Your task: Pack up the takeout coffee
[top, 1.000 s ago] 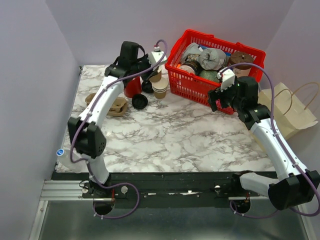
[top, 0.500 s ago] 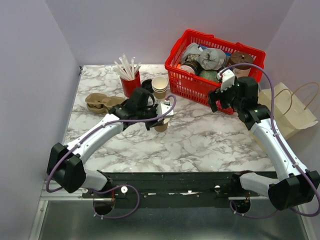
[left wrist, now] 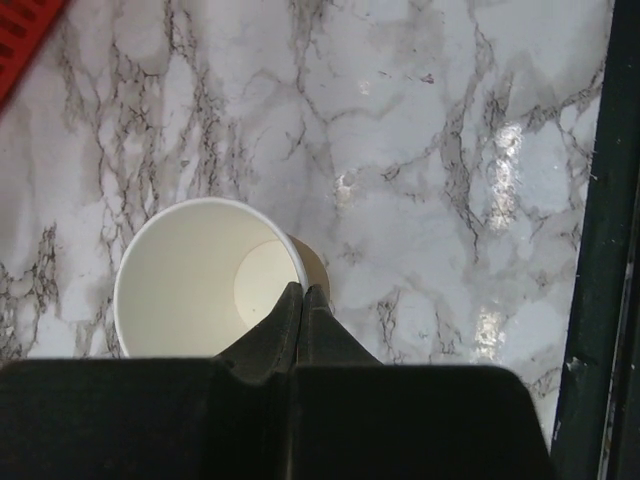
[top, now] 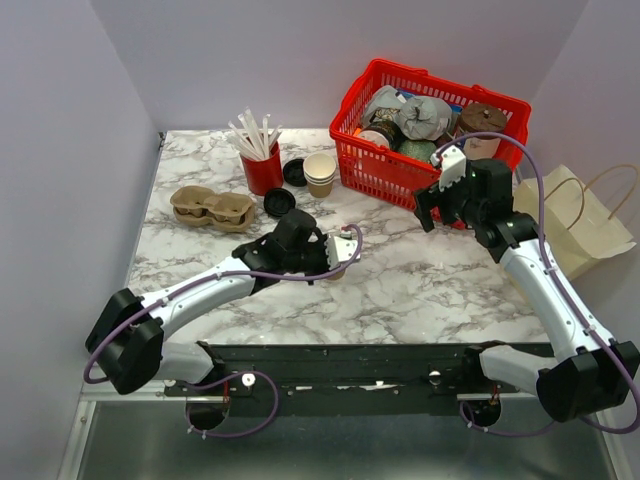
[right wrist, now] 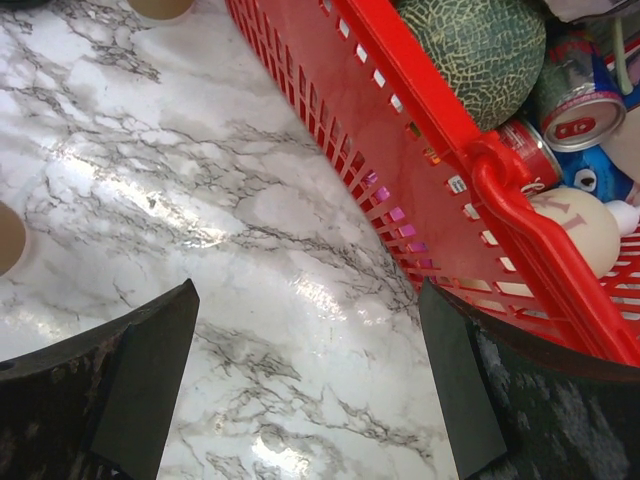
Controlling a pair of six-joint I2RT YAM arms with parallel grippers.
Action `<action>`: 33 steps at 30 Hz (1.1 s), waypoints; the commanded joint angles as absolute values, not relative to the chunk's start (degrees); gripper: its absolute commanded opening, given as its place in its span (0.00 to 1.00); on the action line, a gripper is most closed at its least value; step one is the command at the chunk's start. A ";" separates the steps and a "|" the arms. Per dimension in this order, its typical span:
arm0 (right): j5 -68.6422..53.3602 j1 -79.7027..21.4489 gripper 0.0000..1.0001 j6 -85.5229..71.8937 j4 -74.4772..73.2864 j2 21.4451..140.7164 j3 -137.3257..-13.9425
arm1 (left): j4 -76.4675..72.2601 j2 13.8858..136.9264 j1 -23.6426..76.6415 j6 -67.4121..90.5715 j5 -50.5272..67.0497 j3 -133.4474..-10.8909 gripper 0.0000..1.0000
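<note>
My left fingers (left wrist: 280, 325) pinch the rim of the upright takeout cup (left wrist: 195, 280), centre of the overhead view, over the counter (top: 420, 290). My right fingers (right wrist: 150, 370) are spread, empty. The paper bag (top: 585, 225) sits far right, nearer that arm.

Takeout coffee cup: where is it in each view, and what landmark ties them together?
Top external: takeout coffee cup, table centre, mostly under the left gripper.
Left wrist: takeout coffee cup lower left, rim pinched.
Right wrist: maybe the brown sliver at left edge; uncertain.
Shared landmark: red basket.
</note>
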State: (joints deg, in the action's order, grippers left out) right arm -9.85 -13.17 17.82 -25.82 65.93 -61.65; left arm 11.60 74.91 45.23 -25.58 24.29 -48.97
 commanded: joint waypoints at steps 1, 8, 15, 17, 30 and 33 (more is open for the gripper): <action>-12.13 -13.27 1.00 15.65 -26.46 64.60 -59.51 | 5.27 75.58 46.23 -24.43 19.87 -48.08 0.00; -10.99 -13.27 1.00 16.35 -26.46 63.90 -57.92 | 2.99 76.90 46.41 -23.91 17.93 -45.71 0.00; -11.25 -13.27 1.00 16.87 -26.46 63.72 -57.22 | 4.22 77.78 46.58 -24.34 18.81 -45.44 0.00; -11.51 -13.27 1.00 17.14 -26.46 63.98 -57.13 | 4.83 77.78 46.49 -24.35 18.98 -45.88 0.07; -13.45 -13.27 1.00 16.00 -26.63 73.29 -69.15 | 24.07 72.07 40.09 -33.13 25.58 -61.33 0.61; -13.53 -13.27 1.00 13.45 -26.80 75.32 -73.37 | 34.07 77.32 34.29 -33.13 25.22 -73.88 0.61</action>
State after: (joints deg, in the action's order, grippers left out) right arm -11.79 -13.17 16.25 -26.74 73.54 -66.83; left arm 23.00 74.70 40.05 -30.70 23.22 -61.36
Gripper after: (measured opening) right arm 0.998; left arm 0.610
